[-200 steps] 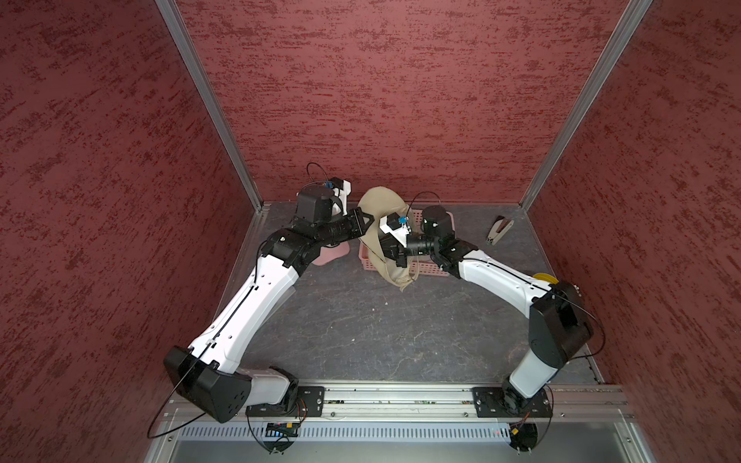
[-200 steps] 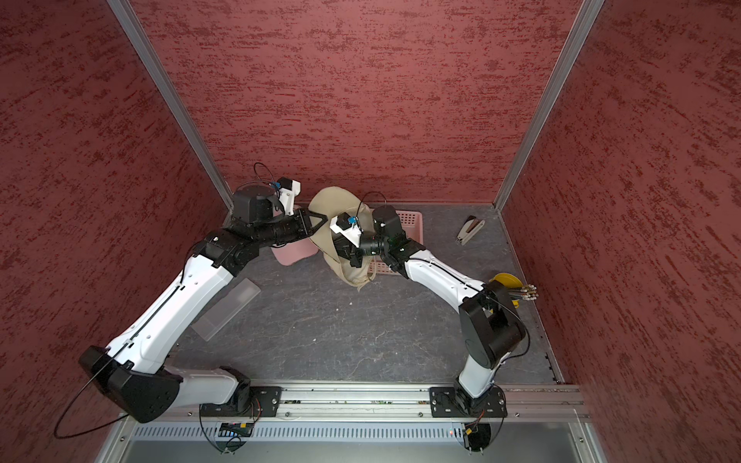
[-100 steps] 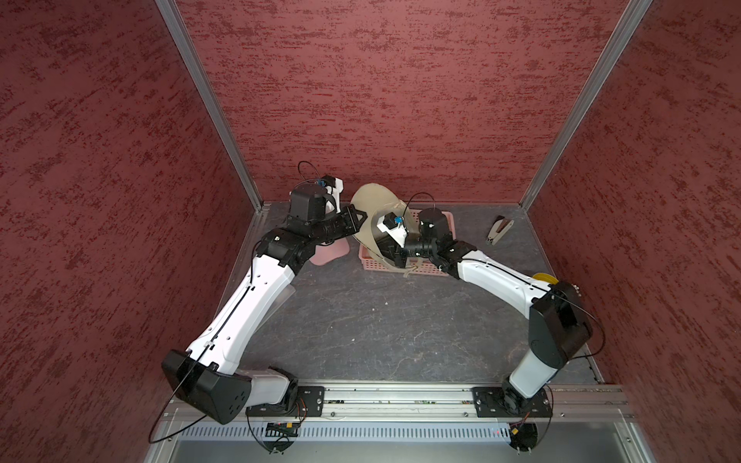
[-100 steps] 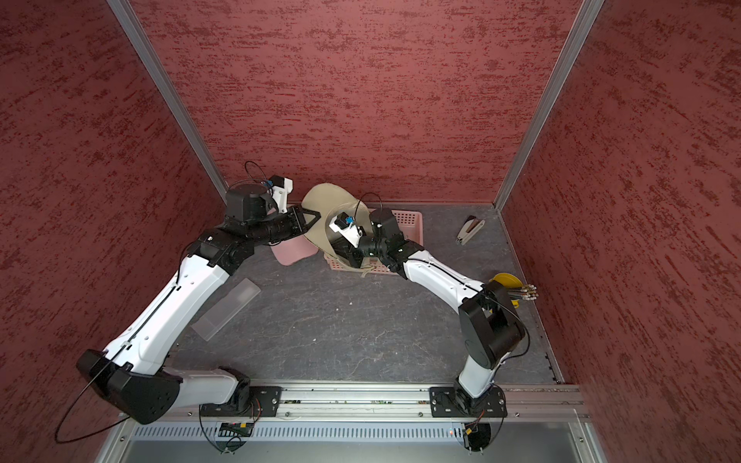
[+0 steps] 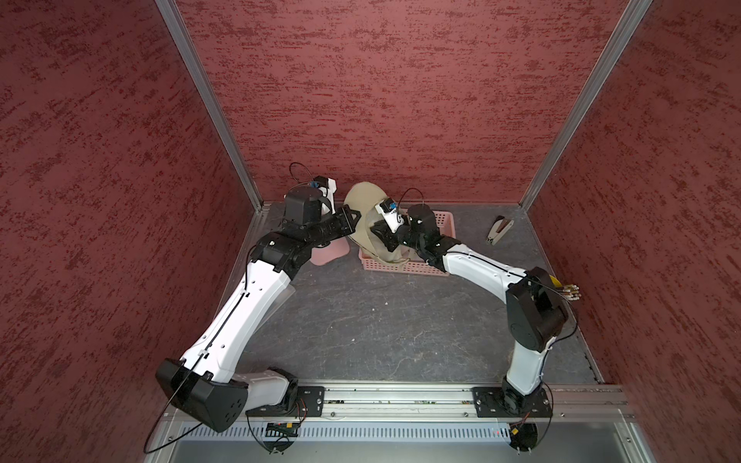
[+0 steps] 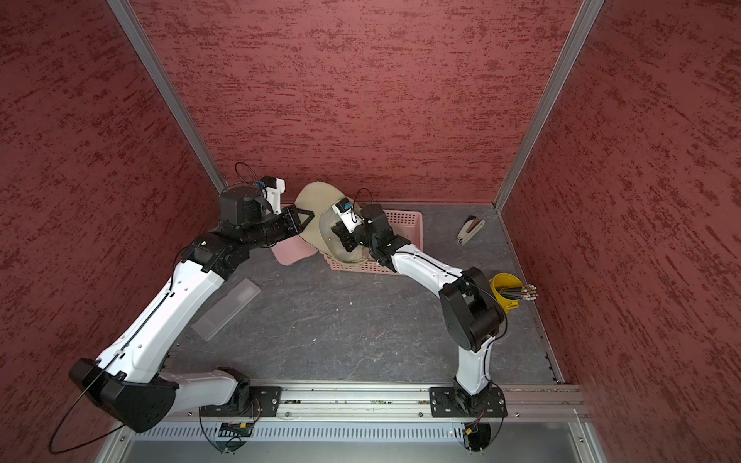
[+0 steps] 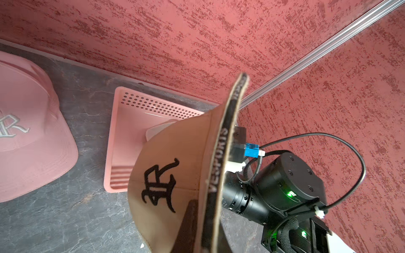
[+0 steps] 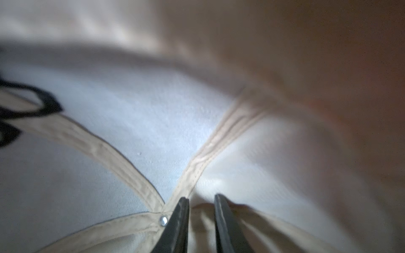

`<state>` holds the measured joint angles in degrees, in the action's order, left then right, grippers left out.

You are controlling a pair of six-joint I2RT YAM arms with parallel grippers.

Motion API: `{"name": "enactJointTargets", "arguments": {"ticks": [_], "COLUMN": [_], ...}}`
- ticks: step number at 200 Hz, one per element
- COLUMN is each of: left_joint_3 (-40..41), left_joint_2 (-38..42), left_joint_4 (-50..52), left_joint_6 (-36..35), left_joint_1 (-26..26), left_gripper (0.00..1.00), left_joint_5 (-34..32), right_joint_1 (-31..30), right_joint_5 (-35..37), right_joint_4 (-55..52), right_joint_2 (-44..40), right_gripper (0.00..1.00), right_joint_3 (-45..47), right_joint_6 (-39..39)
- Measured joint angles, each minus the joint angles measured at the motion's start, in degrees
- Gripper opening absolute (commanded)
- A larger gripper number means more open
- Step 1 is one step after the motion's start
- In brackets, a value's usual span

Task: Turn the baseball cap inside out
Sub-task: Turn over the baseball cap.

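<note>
In both top views the tan baseball cap (image 5: 363, 200) is held up over the pink basket (image 5: 445, 220), with the left gripper (image 5: 353, 218) clamped shut on its brim and the right gripper (image 5: 379, 234) inside the crown. The left wrist view shows the embroidered front facing outward, so that clamp should serve as the firm anchor. In the right wrist view the jaws stand slightly parted, holding nothing, beside the top rivet (image 8: 163, 220); pushing straight through that centre should invert the crown evenly.
</note>
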<state>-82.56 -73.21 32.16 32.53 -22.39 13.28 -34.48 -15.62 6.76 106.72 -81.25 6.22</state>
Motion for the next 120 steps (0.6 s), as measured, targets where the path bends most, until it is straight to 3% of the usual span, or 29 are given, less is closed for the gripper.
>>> {"name": "enactJointTargets", "arguments": {"ticks": [56,79,120], "left_joint_3": [0.0,-0.8,-1.3], "left_joint_2": [1.0,0.4,-1.4], "left_joint_4": [0.0,1.0,1.6], "left_joint_6": [-1.2,-4.0,-6.7], "left_joint_1": [-0.6,-3.4,-6.9], "left_gripper": [0.00,0.00,0.00], "left_joint_5": [-1.2,-4.9,-8.2], "right_joint_1": [-0.3,-0.9,-1.5], "right_joint_5": [8.3,10.0,11.8], "right_joint_4": [1.5,2.3,4.7], "right_joint_2": [-6.8,-11.2,-13.0], "right_gripper": [0.37,0.42,0.40], "right_joint_3": [5.9,7.1,6.7], "right_joint_6": [-0.5,-2.3,-6.6]}}
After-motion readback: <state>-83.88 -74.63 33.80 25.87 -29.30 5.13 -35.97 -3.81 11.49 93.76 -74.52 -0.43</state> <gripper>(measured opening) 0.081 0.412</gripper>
